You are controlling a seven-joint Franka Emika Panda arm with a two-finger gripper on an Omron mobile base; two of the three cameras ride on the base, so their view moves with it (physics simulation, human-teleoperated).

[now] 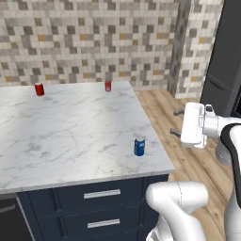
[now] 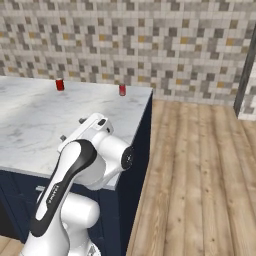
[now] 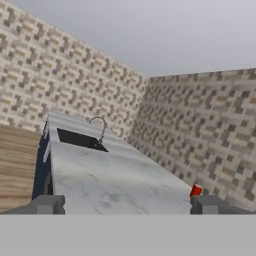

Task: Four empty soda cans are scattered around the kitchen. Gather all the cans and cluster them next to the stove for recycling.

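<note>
Your pincer (image 1: 176, 123) hangs high above the counter, near its right edge, fingers apart and empty; the blue can (image 1: 139, 146) stands upright (axis vertical) well below, near that edge.

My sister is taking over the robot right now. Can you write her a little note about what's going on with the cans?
Gripper: open, holding nothing, raised high above the right part of the counter.
Cans: blue can stands near the front right corner of the marble counter. Two red cans at the back edge by the tiled wall: one to the left, one near the back right corner.
Done: no can picked up yet.
Left: find the fourth can and the stove, then gather all four beside it. The blue can looks nearest, so probably start there.
</note>
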